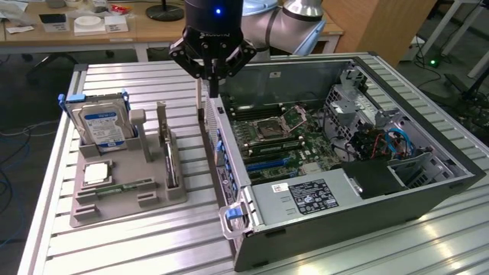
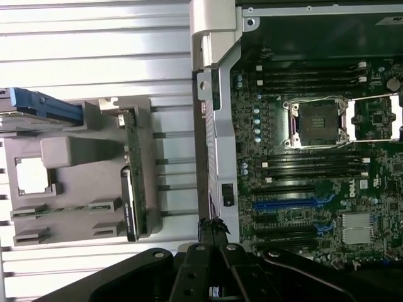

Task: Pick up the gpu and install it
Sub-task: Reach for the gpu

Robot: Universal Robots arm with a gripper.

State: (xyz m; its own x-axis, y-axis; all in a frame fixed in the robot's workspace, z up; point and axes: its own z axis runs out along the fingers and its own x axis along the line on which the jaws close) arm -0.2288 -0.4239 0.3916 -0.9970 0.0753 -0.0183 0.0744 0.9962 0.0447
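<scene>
The gpu (image 1: 169, 156) stands on its edge in a slot of the grey holder (image 1: 130, 192), green board and silver end bracket showing; the wrist view has it as a thin card (image 2: 131, 179) in the same slot. My gripper (image 1: 215, 87) hangs fingers-down above the open computer case's wall, to the exterior view's right of the holder and apart from the gpu. Its fingers (image 2: 214, 229) are shut together with nothing between them. Inside the case lies the motherboard (image 1: 283, 137) with blue expansion slots (image 2: 286, 204).
A silver hard drive (image 1: 103, 126) with a blue label stands in the holder, with a processor chip (image 1: 95, 172) lying flat and a narrow memory stick (image 1: 122, 186) on its edge. The case (image 1: 428, 189) takes the slatted table's right side; its power supply (image 1: 306, 197) sits near the front.
</scene>
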